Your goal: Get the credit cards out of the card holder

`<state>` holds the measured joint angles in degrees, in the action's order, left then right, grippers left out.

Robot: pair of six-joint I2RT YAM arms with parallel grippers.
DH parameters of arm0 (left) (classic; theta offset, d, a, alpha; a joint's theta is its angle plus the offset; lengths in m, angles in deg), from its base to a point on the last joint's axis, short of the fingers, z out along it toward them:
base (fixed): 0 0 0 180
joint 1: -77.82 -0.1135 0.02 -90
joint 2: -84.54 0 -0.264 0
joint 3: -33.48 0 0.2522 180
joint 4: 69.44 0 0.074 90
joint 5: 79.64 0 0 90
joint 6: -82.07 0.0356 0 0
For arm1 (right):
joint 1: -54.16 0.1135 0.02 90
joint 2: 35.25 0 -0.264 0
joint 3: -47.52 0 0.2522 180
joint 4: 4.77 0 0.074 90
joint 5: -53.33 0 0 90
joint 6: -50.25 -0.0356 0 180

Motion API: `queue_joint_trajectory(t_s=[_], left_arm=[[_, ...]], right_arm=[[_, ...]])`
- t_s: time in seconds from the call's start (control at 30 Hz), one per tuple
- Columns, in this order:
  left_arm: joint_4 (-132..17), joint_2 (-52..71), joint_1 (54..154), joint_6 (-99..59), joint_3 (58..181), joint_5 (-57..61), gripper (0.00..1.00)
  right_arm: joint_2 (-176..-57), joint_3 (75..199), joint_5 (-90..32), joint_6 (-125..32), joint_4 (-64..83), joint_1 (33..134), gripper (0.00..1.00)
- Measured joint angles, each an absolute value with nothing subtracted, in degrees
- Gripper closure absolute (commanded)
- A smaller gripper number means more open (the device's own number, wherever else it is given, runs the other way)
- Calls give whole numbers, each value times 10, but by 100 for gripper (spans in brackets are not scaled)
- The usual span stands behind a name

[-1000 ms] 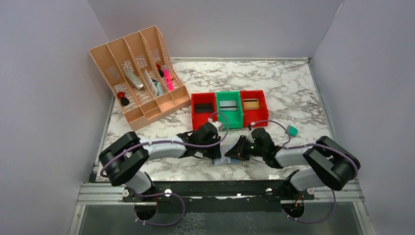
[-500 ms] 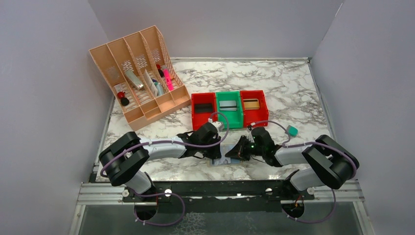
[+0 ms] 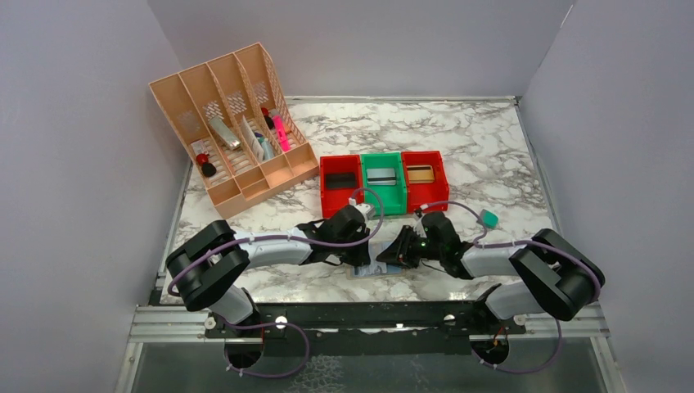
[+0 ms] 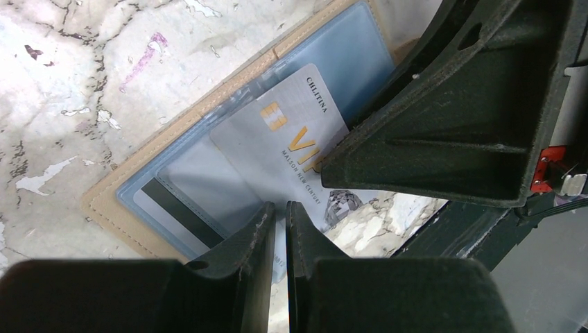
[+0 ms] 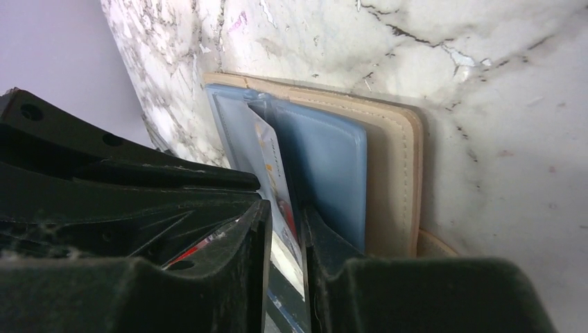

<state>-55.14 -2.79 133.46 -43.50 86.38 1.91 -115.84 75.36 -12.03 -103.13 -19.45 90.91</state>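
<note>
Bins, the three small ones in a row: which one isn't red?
The middle bin, which is green. The left bin and the right bin on either side of it are both red.

Tan card holder (image 3: pixel 370 269) open flat on table (image 3: pixel 458 139), 6 o'clock, close to near edge. Inside faces up: pale blue-grey panels, clear sleeves, tan border all round. Silver credit card (image 4: pixel 288 128), gold chip and gold lettering, face up, slid partway out of sleeve, one end past holder's edge. Second card (image 4: pixel 170 208), dark stripe showing, lies inside sleeve beside it.
</note>
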Motion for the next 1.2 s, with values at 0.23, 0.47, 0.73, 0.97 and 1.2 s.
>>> queue_joint_trajectory(t_s=[0.23, 0.47, 0.73, 0.97, 1.2], left_arm=[[-549, -28, 1337, -435, 865, 21, 84], [-545, -28, 1338, -435, 867, 23, 84], [-514, -24, 1339, -433, 880, 26, 67], [-462, -6, 1342, -421, 905, 45, 44], [-385, 32, 1335, -381, 958, 121, 9]], right_arm=[[-1150, 754, -124, -1027, -179, 908, 94], [-1095, 754, -131, -1014, -137, 898, 99], [-987, 758, -152, -996, -43, 878, 99], [-894, 769, -192, -951, 3, 878, 99], [-853, 769, -211, -898, 10, 878, 99]])
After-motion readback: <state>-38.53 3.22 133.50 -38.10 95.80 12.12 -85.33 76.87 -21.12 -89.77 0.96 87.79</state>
